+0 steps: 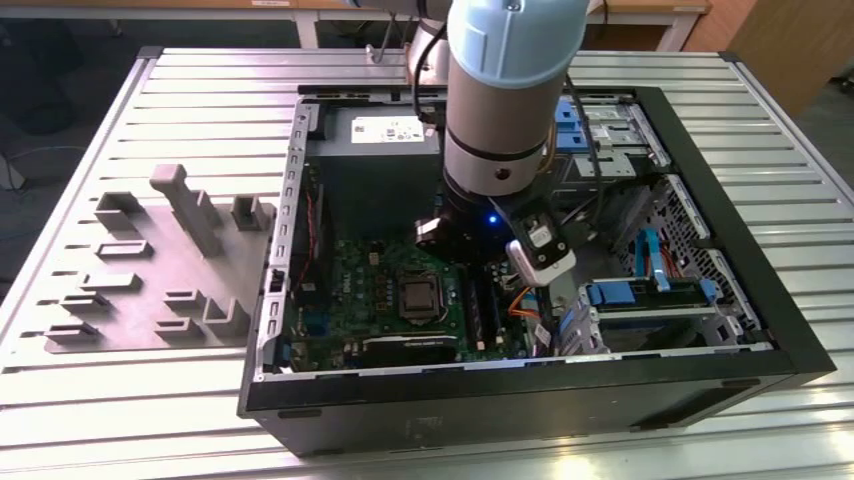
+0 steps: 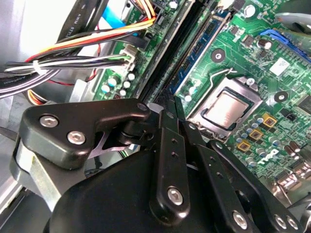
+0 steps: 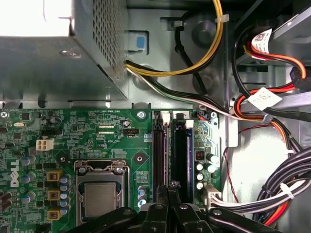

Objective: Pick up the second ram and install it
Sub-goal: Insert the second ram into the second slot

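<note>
The second ram (image 2: 200, 47), a slim blue stick, stands seated in one of the long black slots (image 3: 182, 145) of the green motherboard (image 3: 73, 131). In both wrist views my gripper (image 2: 176, 103) (image 3: 171, 186) is right at the near end of that slot row, its black fingers drawn together and shut, with nothing visible between them. I cannot tell whether the tips touch the stick. In the exterior view the arm's wrist (image 1: 497, 190) reaches down into the open computer case (image 1: 747, 290) over the slots (image 1: 483, 305).
The metal processor socket (image 3: 99, 194) lies beside the slots. Bundled cables (image 3: 272, 194) and the power supply box (image 3: 58, 48) crowd the other sides. A grey part fixture (image 1: 160, 270) sits on the ribbed table (image 1: 80, 400) at the exterior view's left.
</note>
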You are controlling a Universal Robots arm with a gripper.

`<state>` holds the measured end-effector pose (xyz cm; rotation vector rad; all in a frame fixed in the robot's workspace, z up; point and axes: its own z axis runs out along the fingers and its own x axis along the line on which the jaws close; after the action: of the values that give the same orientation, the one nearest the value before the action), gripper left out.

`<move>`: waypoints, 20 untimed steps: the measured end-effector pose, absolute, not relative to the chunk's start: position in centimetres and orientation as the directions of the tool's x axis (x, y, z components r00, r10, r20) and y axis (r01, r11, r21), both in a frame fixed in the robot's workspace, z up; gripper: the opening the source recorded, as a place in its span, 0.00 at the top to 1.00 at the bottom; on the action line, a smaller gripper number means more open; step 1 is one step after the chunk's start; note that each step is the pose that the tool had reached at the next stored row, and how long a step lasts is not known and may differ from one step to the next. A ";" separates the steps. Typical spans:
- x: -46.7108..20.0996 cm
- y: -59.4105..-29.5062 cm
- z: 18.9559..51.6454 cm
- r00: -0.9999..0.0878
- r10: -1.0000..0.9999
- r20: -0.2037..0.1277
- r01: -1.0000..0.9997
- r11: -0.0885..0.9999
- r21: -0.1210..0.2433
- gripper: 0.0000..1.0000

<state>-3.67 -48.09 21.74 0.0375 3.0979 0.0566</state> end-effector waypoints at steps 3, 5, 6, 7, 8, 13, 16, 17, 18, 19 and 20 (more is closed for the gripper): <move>-3.7 -48.1 21.6 -0.999 0.025 -0.043 0.023 0.999 0.037 0.88; -3.7 -48.1 21.5 -0.999 0.025 -0.042 0.023 0.999 0.036 0.88; -3.7 -48.1 21.5 -0.999 0.025 -0.043 0.023 0.999 0.037 0.88; -3.7 -48.1 21.5 -0.999 0.025 -0.043 0.023 0.999 0.037 0.88; -3.7 -48.1 21.5 -0.999 0.025 -0.043 0.023 0.999 0.037 0.88; -3.7 -48.1 21.4 -0.999 0.025 -0.043 0.023 0.999 0.037 0.88; -3.7 -48.1 21.4 -0.999 0.025 -0.043 0.023 0.999 0.037 0.88; -3.7 -48.1 21.4 -0.999 0.025 -0.043 0.023 0.999 0.037 0.88; -3.7 -48.1 21.4 -0.999 0.025 -0.043 0.023 0.999 0.039 0.87; -3.7 -48.1 21.3 -0.999 0.025 -0.043 0.023 0.999 0.039 0.87; -3.7 -48.1 21.4 -0.999 0.025 -0.043 0.023 0.999 0.039 0.81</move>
<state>-3.70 -48.07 21.35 0.0375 3.0972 0.0591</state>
